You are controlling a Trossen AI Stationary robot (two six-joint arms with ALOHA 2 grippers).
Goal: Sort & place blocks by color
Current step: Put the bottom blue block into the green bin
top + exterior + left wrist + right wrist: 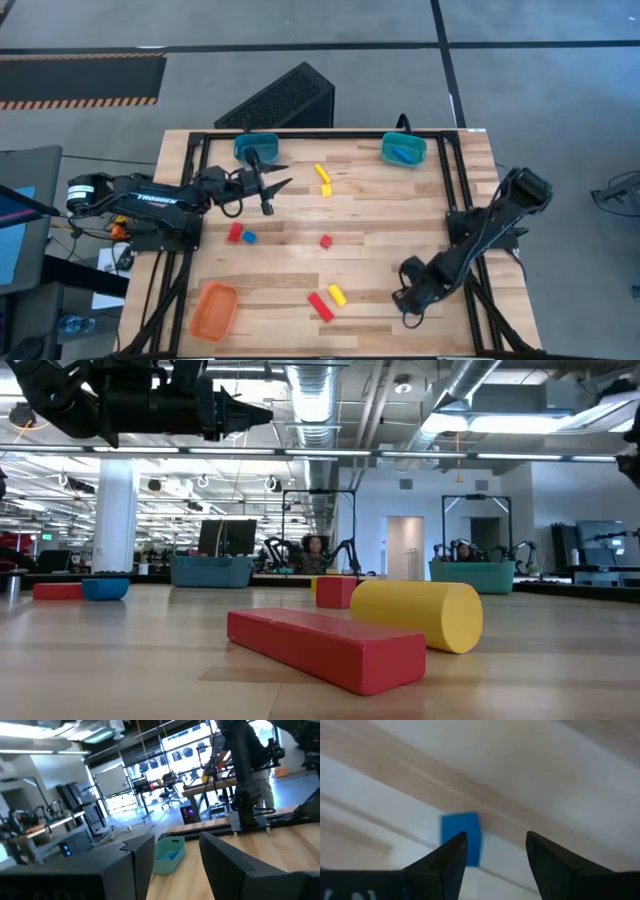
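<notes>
One blue block [460, 825] is what the coming move turns on, and it sits wrong for my right gripper [496, 836]; the jaws stand apart, pointing down at the table [555, 775], with the block's edge and bare wood in the gap between them; the block lies across the tip of one finger [447, 862], partly hidden behind it, so it is only partly in the gap.

From above the block's face looks close to square (I cannot pick out a long axis, so I would not fuss over wrist rotation); its edges run roughly in line with the finger's flank; I judge that closing now would not catch the block squarely, and the gripper needs to shift sideways toward that finger until the block is centred.

Further out, the overhead camera hides this block under the right arm, at the near right of the table; the right arm is plainly the nearer one.

Well away across the table, my left gripper [287, 175] hangs open and empty, just beside a teal tray [256, 147]; a second teal tray [403, 150] stands along that same far edge, and I take it to be the likelier home for blue.
</notes>
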